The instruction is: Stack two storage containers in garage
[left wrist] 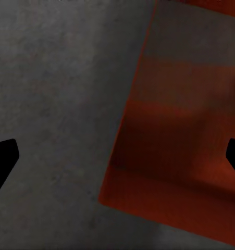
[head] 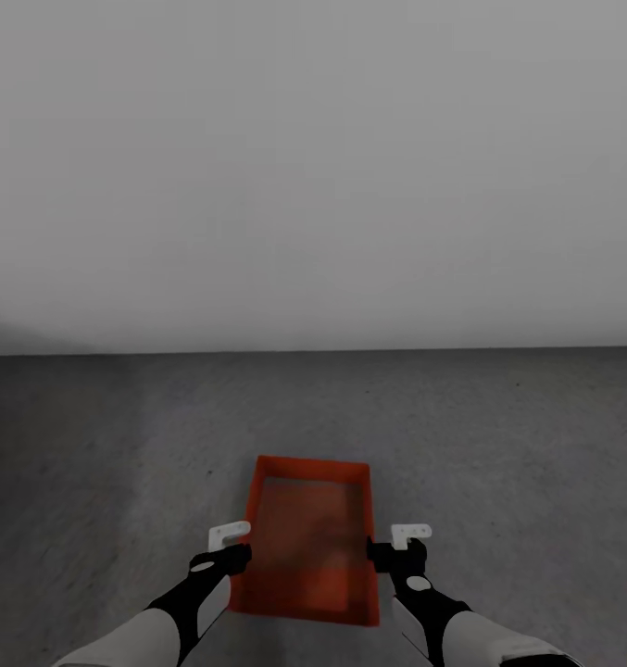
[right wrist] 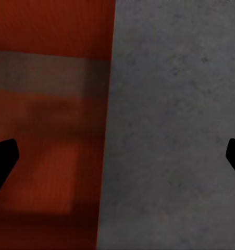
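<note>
One orange-red storage container [head: 308,547] lies lengthwise on the dark grey garage floor [head: 498,445] just ahead of me, its open top facing up. My left gripper [head: 230,556] is at its left long wall and my right gripper [head: 382,553] at its right long wall. In the left wrist view the container [left wrist: 185,146] has its wall edge between the wide-apart black fingertips [left wrist: 2,156], and the gripper [left wrist: 117,161] is open. The right wrist view shows the container [right wrist: 49,130] the same way, with that gripper [right wrist: 117,161] open astride the rim.
A plain white-grey wall [head: 313,167] rises a short way beyond the container. Speckled concrete spreads to both sides and ahead of it.
</note>
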### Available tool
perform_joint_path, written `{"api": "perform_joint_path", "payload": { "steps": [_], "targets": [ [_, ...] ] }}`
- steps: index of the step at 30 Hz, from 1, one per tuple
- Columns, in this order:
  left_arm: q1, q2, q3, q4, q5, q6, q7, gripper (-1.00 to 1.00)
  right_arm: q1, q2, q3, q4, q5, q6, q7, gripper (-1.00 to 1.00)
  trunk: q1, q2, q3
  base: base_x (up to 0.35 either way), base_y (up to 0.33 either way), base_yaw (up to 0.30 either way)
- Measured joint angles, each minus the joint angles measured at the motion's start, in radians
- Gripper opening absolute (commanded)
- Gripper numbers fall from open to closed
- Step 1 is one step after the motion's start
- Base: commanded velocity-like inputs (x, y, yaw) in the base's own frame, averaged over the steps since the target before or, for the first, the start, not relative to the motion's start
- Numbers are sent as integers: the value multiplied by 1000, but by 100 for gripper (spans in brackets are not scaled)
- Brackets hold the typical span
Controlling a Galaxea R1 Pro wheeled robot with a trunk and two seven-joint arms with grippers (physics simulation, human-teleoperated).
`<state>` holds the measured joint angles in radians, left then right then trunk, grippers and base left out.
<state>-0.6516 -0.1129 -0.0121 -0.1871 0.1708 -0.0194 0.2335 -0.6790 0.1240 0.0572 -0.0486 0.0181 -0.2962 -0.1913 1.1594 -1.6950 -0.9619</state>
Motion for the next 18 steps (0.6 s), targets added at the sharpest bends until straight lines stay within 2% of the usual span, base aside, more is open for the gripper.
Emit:
{"api": "perform_joint_path", "payload": {
  "steps": [18],
  "targets": [
    [0,0,-1,0,0,0,0,100,0,0,0,0,0,0,0,100,-69,126,56,0,0,0]
  ]
}}
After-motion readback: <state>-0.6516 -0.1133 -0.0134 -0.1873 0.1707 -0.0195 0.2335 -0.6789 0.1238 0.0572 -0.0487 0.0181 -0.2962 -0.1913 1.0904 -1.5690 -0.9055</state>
